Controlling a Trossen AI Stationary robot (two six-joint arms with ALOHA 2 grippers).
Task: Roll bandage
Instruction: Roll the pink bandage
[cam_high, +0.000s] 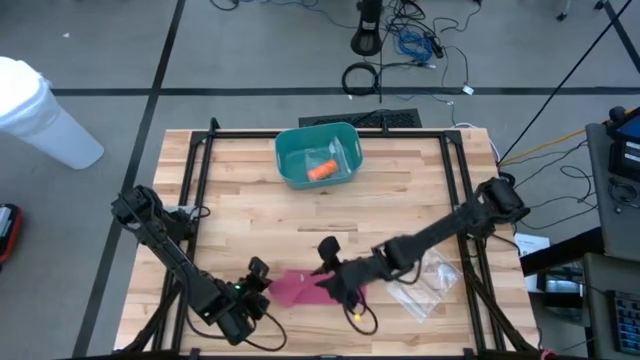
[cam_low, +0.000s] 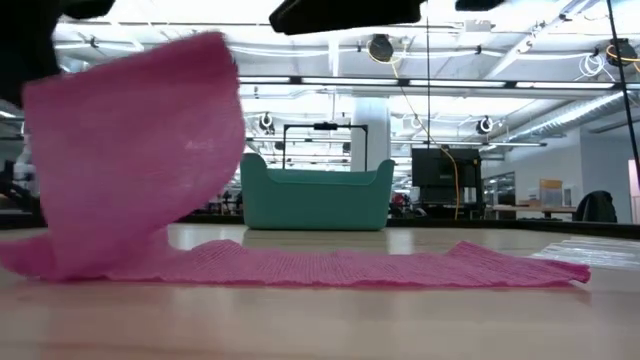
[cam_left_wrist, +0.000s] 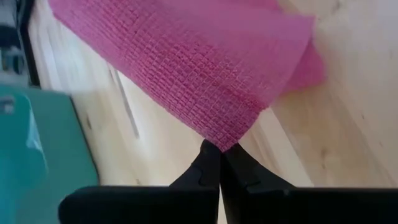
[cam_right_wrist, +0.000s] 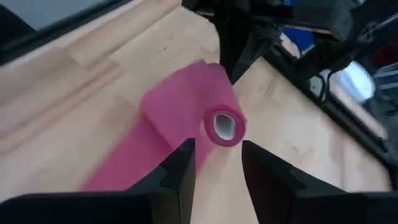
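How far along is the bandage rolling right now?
Partly done: a small roll with a white core has formed at one end of the pink bandage. In hand: the left gripper is shut on the bandage's corner, the right gripper open at the roll. Left: a long strip lies flat on the table.

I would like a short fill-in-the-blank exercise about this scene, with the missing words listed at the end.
1. The left gripper pinches a corner of the ____ bandage.
2. The rolled end of the bandage has a ____ core.
3. The right gripper has its jaws ____ in front of the roll.
4. The orange object lies in the ____ bin.

Missing words: pink; white; open; teal
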